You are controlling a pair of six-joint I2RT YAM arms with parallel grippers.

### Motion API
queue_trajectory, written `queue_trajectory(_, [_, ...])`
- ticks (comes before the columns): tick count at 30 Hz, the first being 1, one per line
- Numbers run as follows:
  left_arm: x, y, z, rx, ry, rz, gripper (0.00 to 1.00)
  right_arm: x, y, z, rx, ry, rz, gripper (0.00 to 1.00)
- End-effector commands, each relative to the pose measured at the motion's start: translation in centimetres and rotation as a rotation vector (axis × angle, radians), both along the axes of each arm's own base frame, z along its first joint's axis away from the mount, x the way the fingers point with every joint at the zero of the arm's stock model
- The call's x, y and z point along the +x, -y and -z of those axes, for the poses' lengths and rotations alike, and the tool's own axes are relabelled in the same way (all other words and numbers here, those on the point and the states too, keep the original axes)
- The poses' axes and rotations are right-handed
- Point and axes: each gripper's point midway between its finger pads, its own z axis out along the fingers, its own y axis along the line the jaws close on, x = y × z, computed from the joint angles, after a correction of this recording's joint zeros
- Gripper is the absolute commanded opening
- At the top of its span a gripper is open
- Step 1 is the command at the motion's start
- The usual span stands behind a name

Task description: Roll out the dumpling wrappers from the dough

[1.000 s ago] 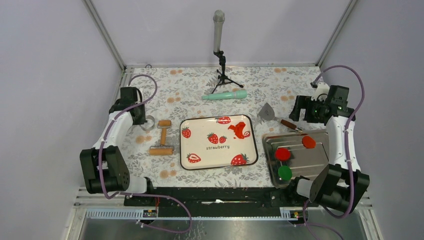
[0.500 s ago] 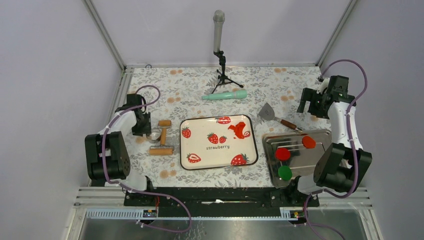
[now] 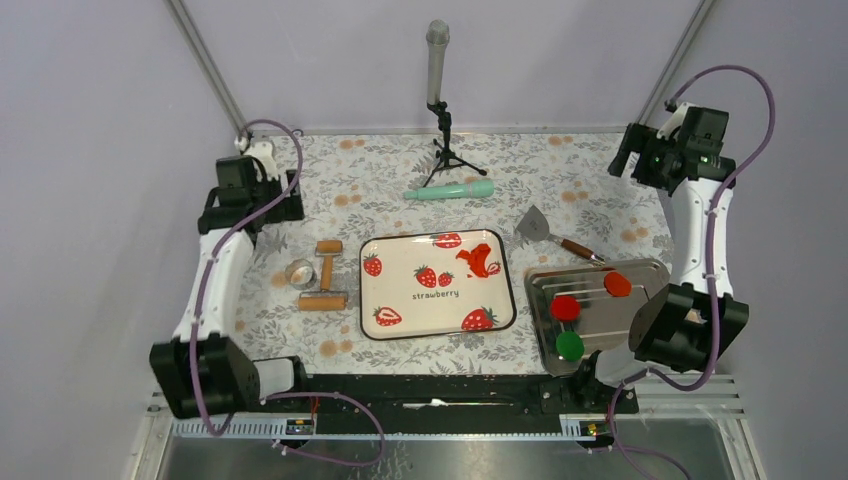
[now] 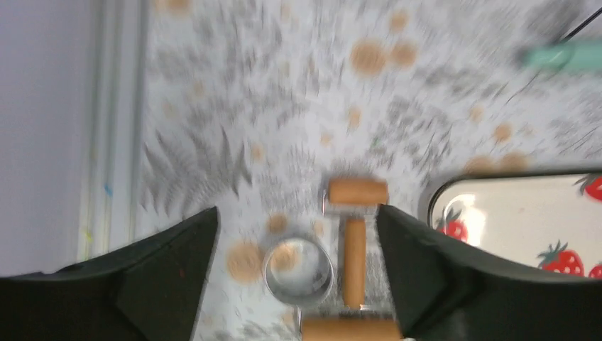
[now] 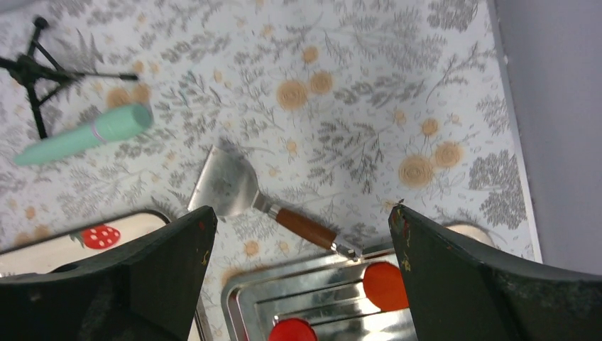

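Your left gripper (image 4: 297,213) and right gripper (image 5: 302,213) hang open, empty. A cream rectangular tray (image 3: 400,296) reads "strawberry" and holds ragged orange-red clay dough (image 3: 477,261).

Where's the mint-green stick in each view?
Top external: mint-green stick lies just behind the strawberry tray, centre.
Left wrist: top right corner, blurred, cut off by the edge.
Right wrist: left side, mid-height.
Shared landmark: the strawberry tray, in all three views.

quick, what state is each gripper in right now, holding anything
Left gripper: open, holding nothing.
Right gripper: open, holding nothing.
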Motion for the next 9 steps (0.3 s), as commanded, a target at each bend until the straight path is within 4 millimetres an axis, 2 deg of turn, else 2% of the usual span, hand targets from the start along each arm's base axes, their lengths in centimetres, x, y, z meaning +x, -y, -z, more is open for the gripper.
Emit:
queue_trajectory(1, [2.7, 3.2, -12.4, -0.05, 0.458, 0.119, 0.98, 2.5, 0.1, -4.5, 0.012, 0.13, 0.016, 1.0])
queue_trajectory(3, [2.8, 3.7, -14.5, -0.071, 0.515, 0.116, 0.99, 3.1, 0.9, -5.2, -0.015, 0.148, 0.044, 1.0])
queue_trajectory(5, [3.0, 4.1, -15.3, -0.091, 0.516, 0.114, 0.99, 3.5, 1.3, -5.3, -0.028, 0.148, 0.051, 1.0])
queue_trajectory(7, [3.2, 4.2, -15.2, -0.109, 0.502, 0.103, 0.99, 3.8, 1.2, -5.1, -0.022, 0.141, 0.042, 1.0])
queue_trajectory(9, [3.3, 4.6, -14.2, -0.135, 0.478, 0.111, 0.99, 4.1, 0.9, -5.3, -0.007, 0.148, 0.025, 1.0])
